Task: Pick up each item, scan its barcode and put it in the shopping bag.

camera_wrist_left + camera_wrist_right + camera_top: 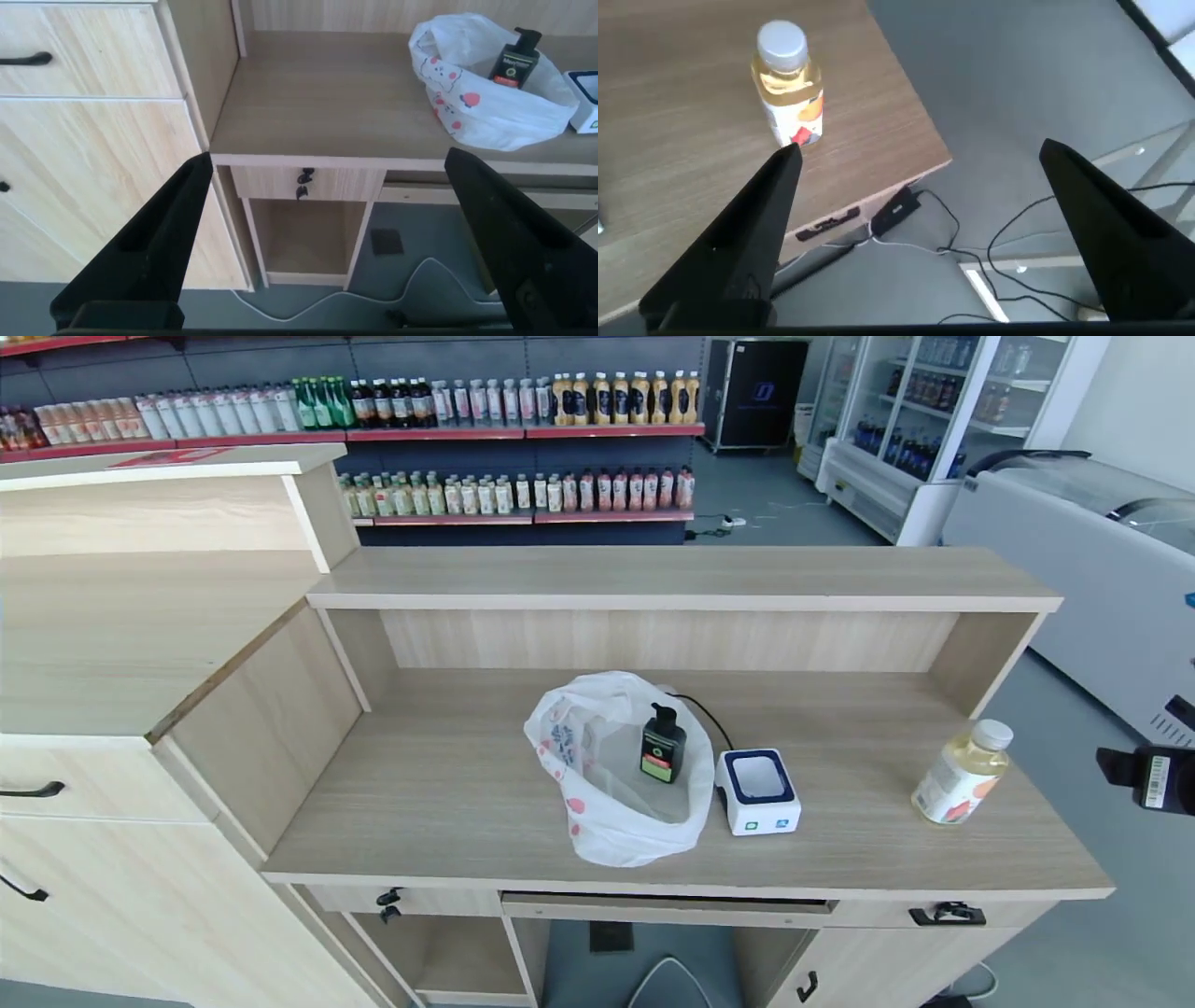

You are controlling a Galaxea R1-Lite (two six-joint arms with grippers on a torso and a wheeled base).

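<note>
A white plastic shopping bag lies open in the middle of the wooden counter. Inside it stands a dark pump bottle. A white barcode scanner with a blue-framed window sits just right of the bag. A yellow drink bottle with a white cap stands upright near the counter's right end. My left gripper hangs open above and in front of the counter's left end, holding nothing. Off the counter's right edge, my right gripper is open and empty, apart from the bottle.
A raised shelf runs along the counter's back and a taller cabinet with drawers stands on the left. A black cable leads from the scanner. Cables lie on the floor at the right. A freezer stands far right.
</note>
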